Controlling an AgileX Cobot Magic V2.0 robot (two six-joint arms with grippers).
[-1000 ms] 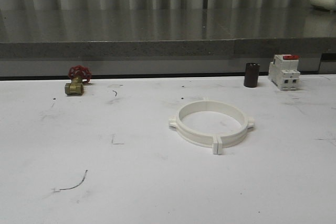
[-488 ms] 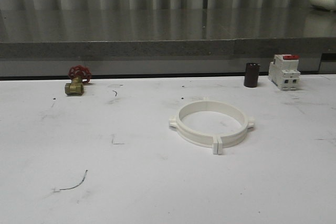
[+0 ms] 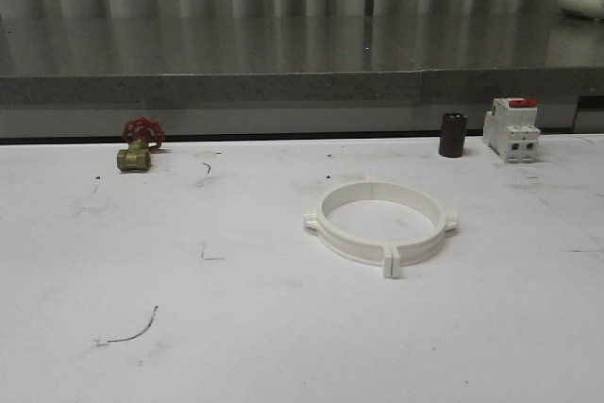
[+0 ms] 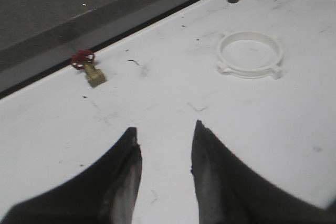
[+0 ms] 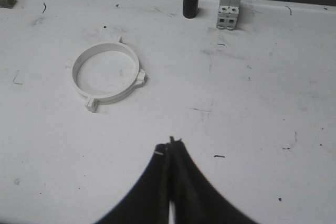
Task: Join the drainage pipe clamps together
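The two white drainage pipe clamps [image 3: 381,224] lie together as one closed ring on the white table, right of centre, with their end tabs meeting at the front. The same ring shows in the left wrist view [image 4: 250,54] and in the right wrist view [image 5: 106,76]. My left gripper [image 4: 165,132] is open with nothing between its fingers, hovering well short of the ring. My right gripper [image 5: 171,142] is shut on nothing, also well away from the ring. Neither gripper touches the clamps.
A brass valve with a red handwheel [image 3: 139,145] sits at the back left. A dark cylinder [image 3: 452,134] and a white red-topped breaker [image 3: 511,128] stand at the back right. A grey ledge [image 3: 283,87] runs behind the table.
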